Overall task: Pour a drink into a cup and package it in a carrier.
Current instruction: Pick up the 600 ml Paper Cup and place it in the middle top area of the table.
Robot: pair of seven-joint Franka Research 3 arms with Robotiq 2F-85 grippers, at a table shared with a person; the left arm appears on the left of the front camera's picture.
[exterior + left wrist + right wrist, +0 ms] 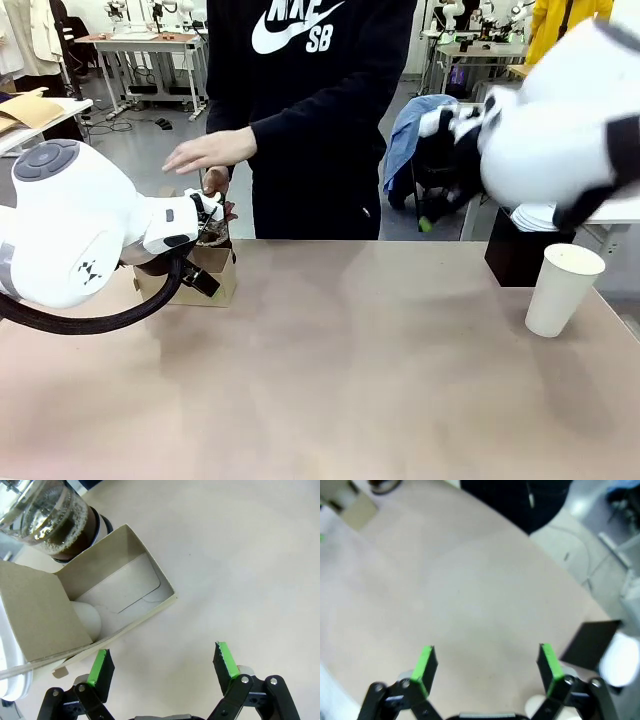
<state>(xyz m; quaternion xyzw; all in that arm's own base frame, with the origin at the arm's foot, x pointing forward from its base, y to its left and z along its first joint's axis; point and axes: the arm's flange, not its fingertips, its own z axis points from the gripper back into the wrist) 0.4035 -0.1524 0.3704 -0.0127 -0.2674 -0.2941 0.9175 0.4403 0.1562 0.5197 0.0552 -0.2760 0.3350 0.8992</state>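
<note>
You have a pale beige matte tabletop (350, 380) filling the near half of the front view. Beyond it, toward eleven o'clock, a glossy grey floor (150, 140) catches even overhead light. Dark cables (118, 125) lie on it beside a brown-topped workbench with grey metal legs (140, 40). At one o'clock a blue cloth (408, 130) hangs over something dark. Toward two o'clock a yellow garment (560, 25) hangs behind another grey bench (470, 50).

Front faces across table (350, 360); wrist cameras look down; left close over carrier (107, 555)
</note>
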